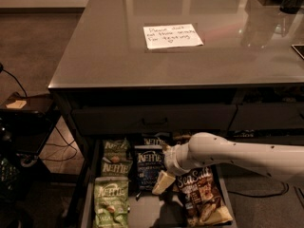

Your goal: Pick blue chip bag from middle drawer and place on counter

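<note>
The blue chip bag (148, 167) lies flat in the open middle drawer (88, 197), between green bags on its left and a tan bag on its right. My gripper (161, 179) comes in from the right on a white arm and hangs low over the bag's right edge. Whether it touches the bag does not show. The counter (114, 56) spreads above the drawer, with the white handwritten note (172, 35) on it.
Three green Kettle bags (115, 158) (110, 201) lie at the drawer's left. A tan Sea Salt bag (202, 196) lies at its right, under my arm. Closed dark drawers (152, 119) sit above. Cables and a dark stand (23, 127) are at the left.
</note>
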Robot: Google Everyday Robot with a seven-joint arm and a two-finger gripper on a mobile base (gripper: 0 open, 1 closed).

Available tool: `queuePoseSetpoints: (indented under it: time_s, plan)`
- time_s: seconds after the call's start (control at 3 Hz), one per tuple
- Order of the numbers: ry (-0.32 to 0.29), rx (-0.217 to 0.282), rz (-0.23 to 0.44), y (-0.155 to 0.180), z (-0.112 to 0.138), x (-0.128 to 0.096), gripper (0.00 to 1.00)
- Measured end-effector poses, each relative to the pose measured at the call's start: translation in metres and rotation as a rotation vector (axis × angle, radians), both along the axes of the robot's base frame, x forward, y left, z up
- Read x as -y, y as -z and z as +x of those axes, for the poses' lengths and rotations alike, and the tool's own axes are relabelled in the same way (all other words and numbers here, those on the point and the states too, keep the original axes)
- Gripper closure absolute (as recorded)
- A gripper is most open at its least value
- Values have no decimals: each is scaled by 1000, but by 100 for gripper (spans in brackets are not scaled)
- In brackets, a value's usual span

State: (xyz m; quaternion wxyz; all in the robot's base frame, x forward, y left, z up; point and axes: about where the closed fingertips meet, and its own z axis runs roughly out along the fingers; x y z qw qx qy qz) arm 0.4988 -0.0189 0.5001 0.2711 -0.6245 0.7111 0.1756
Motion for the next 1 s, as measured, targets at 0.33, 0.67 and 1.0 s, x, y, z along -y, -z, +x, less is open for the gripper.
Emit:
queuePoseSetpoints:
  time_s: [0.33,0.67,1.0]
  plan:
    - [-9,36,-38,4,-2,2,0]
    - [-14,108,-53,24,4,7,0]
    - [-36,176,-36,39,14,3,0]
